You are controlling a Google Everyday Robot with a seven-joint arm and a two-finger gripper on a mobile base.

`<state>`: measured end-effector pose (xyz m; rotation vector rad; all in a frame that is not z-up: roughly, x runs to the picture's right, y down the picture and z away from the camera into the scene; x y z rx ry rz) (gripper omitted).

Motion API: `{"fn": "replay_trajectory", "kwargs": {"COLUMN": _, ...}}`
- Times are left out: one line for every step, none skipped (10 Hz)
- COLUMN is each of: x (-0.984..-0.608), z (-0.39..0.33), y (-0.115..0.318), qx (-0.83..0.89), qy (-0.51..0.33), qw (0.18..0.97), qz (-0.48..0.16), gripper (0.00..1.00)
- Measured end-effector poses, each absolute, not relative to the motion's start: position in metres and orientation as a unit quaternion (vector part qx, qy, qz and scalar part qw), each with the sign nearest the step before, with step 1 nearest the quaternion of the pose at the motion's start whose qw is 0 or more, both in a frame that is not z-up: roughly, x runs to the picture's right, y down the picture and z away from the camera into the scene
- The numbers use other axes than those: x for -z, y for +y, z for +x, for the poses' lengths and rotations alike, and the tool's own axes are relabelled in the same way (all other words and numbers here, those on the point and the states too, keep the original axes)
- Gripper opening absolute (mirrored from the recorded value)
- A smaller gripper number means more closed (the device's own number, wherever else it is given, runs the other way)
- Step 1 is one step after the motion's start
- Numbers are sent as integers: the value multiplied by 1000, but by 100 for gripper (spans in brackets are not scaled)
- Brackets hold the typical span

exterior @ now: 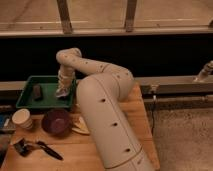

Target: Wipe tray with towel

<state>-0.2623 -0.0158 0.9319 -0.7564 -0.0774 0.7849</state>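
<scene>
Reaching from 6 o'clock toward 10 o'clock, the white robot arm (107,115) filled the middle of the view, elbow bent near centre and wrist dropping straight down into the tray. The wooden table (75,155) sat under everything, running from centre to 7 o'clock.

The green tray (27,95) was at 9 o'clock, on the table's far left corner. The gripper (63,88) was inside the tray at its right end, pointing down. Couldn't tell whether it was clenched or released. The pale shape at the gripper's tip was its own fingers; a grasp couldn't be confirmed.

The maroon bowl (55,121) was just at 6 o'clock of the tray, left of the arm. The paper cup (22,119) stood just beside the bowl at its 9 o'clock. Yellow peel-like pieces (80,127) lay at the bowl's 3 o'clock, against the arm. A black-handled tool (42,148) lay at 7 o'clock near the table's front edge. A small dark block (37,92) sat in the tray's left half, well apart from the gripper.
</scene>
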Motion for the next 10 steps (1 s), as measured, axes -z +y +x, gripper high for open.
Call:
{"fn": "replay_trajectory", "kwargs": {"x": -937, "z": -272, "y": -20, "qx": -371, "qy": -42, "qw": 855, "qz": -360, "gripper": 0}}
{"fn": "replay_trajectory", "kwargs": {"x": -939, "z": -286, "y": -25, "qx": -363, "qy": -50, "qw": 858, "qz": -361, "gripper": 0}}
{"fn": "replay_trajectory", "kwargs": {"x": -940, "z": -299, "y": -27, "qx": -355, "qy": -59, "qw": 860, "qz": -362, "gripper": 0}}
{"fn": "replay_trajectory", "kwargs": {"x": -940, "z": -311, "y": -31, "qx": -347, "qy": -73, "qw": 862, "qz": -363, "gripper": 0}}
{"fn": "replay_trajectory", "kwargs": {"x": -938, "z": -320, "y": -32, "qx": -337, "qy": -86, "qw": 864, "qz": -365, "gripper": 0}}
{"fn": "replay_trajectory", "kwargs": {"x": -930, "z": -327, "y": -29, "qx": -326, "qy": -96, "qw": 866, "qz": -368, "gripper": 0}}
{"fn": "replay_trajectory", "kwargs": {"x": -922, "z": -332, "y": -25, "qx": -318, "qy": -104, "qw": 867, "qz": -370, "gripper": 0}}
{"fn": "replay_trajectory", "kwargs": {"x": -912, "z": -335, "y": -16, "qx": -308, "qy": -109, "qw": 868, "qz": -374, "gripper": 0}}
{"fn": "replay_trajectory", "kwargs": {"x": -902, "z": -336, "y": -9, "qx": -302, "qy": -113, "qw": 868, "qz": -378, "gripper": 0}}
{"fn": "replay_trajectory", "kwargs": {"x": -893, "z": -331, "y": 1, "qx": -298, "qy": -114, "qw": 867, "qz": -382, "gripper": 0}}
